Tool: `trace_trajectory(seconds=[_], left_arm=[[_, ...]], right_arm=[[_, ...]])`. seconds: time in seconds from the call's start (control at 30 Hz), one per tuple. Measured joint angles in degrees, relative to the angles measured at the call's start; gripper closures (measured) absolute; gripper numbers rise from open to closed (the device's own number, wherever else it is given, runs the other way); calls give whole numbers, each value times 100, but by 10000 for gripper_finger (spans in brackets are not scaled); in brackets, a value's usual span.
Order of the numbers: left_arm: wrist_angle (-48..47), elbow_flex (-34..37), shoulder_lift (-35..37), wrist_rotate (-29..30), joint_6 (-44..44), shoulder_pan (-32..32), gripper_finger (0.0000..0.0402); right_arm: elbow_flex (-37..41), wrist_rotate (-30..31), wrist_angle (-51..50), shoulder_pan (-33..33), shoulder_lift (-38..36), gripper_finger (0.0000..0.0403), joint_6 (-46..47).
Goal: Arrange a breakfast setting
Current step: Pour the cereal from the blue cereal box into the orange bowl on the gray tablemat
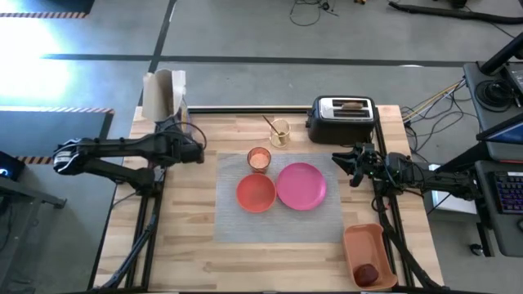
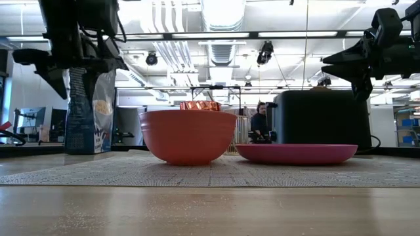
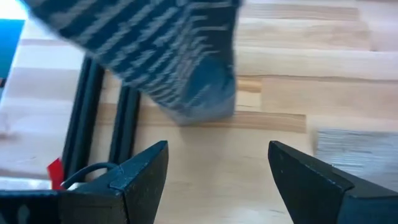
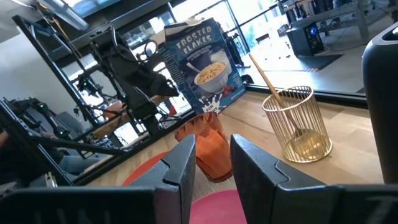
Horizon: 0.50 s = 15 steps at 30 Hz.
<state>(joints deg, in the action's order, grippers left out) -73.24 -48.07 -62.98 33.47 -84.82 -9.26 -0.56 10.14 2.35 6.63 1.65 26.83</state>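
From above I see the round pink plate (image 1: 301, 185) touching the smaller orange-red bowl (image 1: 256, 193) on the grey mat (image 1: 229, 220), the small orange cup (image 1: 259, 158) just behind them. The brown toast slice (image 1: 353, 104) sits in the black-and-silver toaster (image 1: 341, 120); the small dark red fruit (image 1: 368, 273) lies in the rectangular orange tray (image 1: 364, 243). My left gripper (image 1: 198, 152) hovers off the mat's left edge.

At table level, bowl and plate sit side by side.

My left wrist shows jaws wide, holding nothing.

My right wrist shows the right gripper (image 4: 212, 163) narrowly parted, empty, facing the cup and the gold spoon (image 4: 278, 101) in its wire holder (image 4: 297, 124).

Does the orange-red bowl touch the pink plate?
Cannot tell. In the high view the bowl and plate rims meet; the low view suggests a slight gap.
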Motion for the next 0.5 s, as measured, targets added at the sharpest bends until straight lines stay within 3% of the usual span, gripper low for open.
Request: trace_trajectory(seconds=[0.23, 0.5], left_arm=[[-191, 0, -192, 132, -627, 0, 139], [-248, 0, -415, 436, -891, 0, 104]], right_arm=[[0, -1, 0, 0, 0, 312, 0], [0, -1, 0, 0, 0, 312, 2]])
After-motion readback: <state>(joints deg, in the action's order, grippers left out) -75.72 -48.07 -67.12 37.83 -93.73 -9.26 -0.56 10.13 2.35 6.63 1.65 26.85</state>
